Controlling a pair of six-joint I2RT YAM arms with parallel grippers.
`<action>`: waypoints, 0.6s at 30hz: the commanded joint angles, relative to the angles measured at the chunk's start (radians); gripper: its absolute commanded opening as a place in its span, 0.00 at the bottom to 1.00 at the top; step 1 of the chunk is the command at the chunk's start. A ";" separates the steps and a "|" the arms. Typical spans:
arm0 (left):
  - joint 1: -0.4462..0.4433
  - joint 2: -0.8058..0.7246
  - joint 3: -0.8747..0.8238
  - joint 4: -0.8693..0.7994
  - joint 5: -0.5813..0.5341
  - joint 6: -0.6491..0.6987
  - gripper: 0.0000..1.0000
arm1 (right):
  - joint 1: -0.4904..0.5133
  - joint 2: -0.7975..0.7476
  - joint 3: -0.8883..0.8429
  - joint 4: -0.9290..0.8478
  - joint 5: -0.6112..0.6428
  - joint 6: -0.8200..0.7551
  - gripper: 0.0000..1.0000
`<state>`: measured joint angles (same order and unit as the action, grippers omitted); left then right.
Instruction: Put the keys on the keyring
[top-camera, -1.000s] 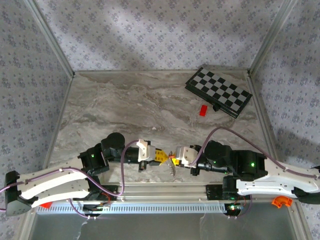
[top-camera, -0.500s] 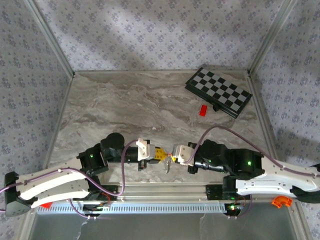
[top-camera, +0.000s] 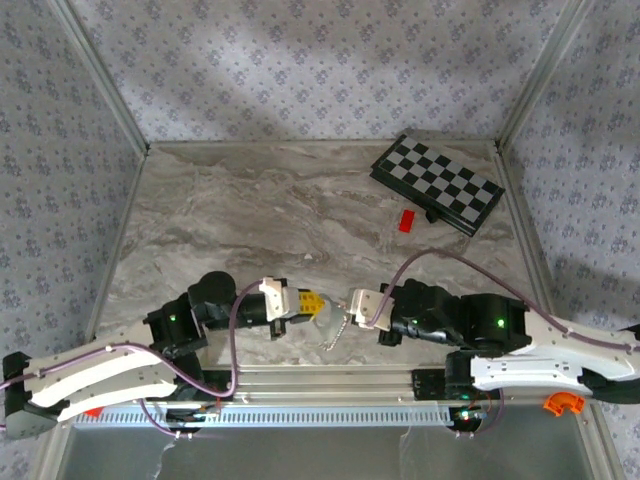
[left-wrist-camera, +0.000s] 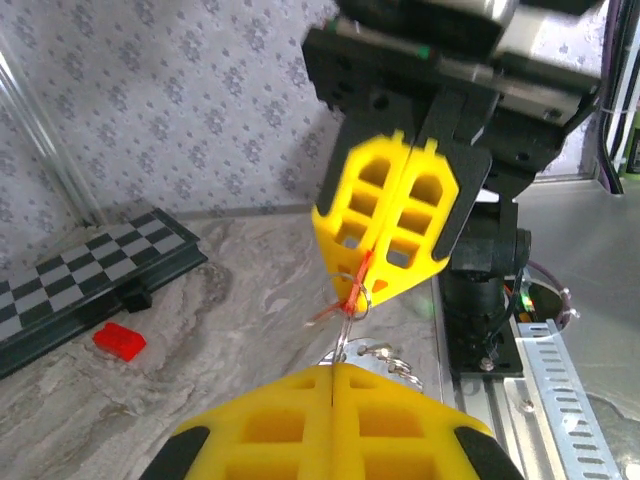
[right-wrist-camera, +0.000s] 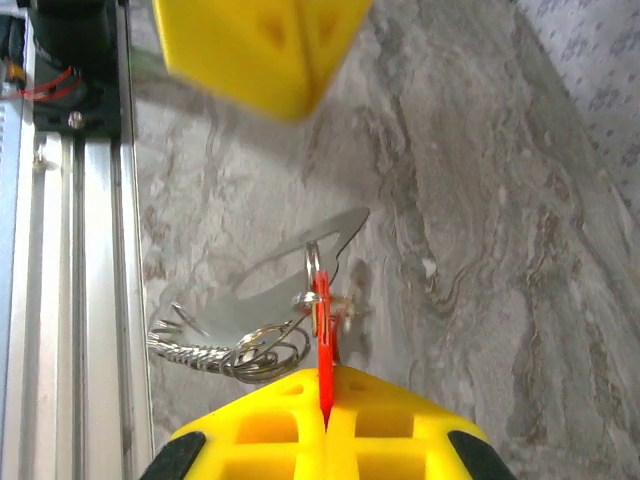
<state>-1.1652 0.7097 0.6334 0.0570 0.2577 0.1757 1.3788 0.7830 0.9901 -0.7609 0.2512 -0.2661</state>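
Right gripper (right-wrist-camera: 325, 400): jaws pressed together on a thin red tab (right-wrist-camera: 322, 320), pinched edge-on so it sticks straight out past the fingertips.
- The small keyring (right-wrist-camera: 311, 290) hangs around that tab, clear of the table (right-wrist-camera: 480, 200). Holding it in the air likely keeps the ring free to turn and reachable by the other arm.
- A flat silver fob (right-wrist-camera: 290, 262) fans out from the ring. A bundle of chain and loops (right-wrist-camera: 225, 350) droops below it toward the aluminium rail (right-wrist-camera: 70, 250).

Left gripper (left-wrist-camera: 330, 385): jaws closed flat, tip to tip with the right one and just short of the ring. A sliver of metal shows at its seam, but I cannot tell whether anything is gripped. The head-on pose suits working a key against the ring.

The top view puts both grippers near the front edge of the table. The chessboard (top-camera: 436, 185) and a red block (top-camera: 406, 221) sit well apart at the far right, uninvolved.
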 joint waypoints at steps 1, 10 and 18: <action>-0.001 -0.015 0.011 0.029 -0.016 0.008 0.00 | 0.005 0.013 0.044 -0.090 0.026 0.023 0.00; 0.000 0.054 0.049 -0.028 0.135 -0.015 0.16 | 0.005 -0.044 0.020 0.016 -0.039 0.010 0.00; -0.001 0.083 0.054 0.005 0.152 -0.009 0.29 | 0.005 -0.074 0.021 0.051 -0.099 0.002 0.00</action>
<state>-1.1652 0.7879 0.6369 0.0296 0.3725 0.1646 1.3788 0.7177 0.9939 -0.7483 0.1825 -0.2596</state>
